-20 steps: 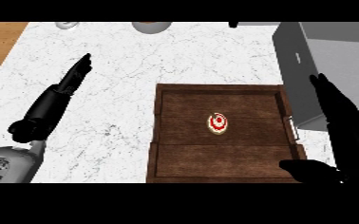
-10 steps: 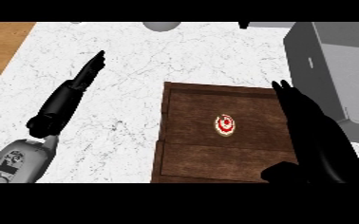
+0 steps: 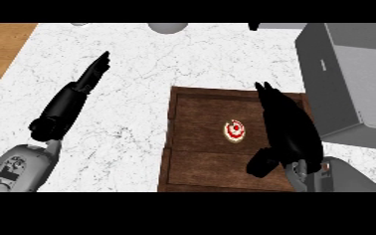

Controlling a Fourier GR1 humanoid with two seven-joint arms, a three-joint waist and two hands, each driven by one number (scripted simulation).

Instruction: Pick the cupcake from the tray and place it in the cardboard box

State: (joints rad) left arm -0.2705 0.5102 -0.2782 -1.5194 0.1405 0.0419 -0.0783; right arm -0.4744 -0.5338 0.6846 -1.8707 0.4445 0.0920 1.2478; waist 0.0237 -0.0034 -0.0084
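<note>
White marble counter (image 3: 132, 79) here, brown tray (image 3: 198, 154) sitting on it, grey box (image 3: 345, 79) off at the right edge. The cupcake (image 3: 235, 130) is lying mid-tray, untouched. I'm hovering the right hand (image 3: 288, 129) just beside it, fingers straight, thumb out, gripping nothing. Left hand (image 3: 73, 99) is resting open on the counter, well apart. So I'm looking at the reach step, I think. Next I'm needing to slide left over the cupcake, drop down and curl round it.

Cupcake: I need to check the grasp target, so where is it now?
In the head view the cupcake sits near the middle of the wooden tray, just left of the open right hand.
</note>
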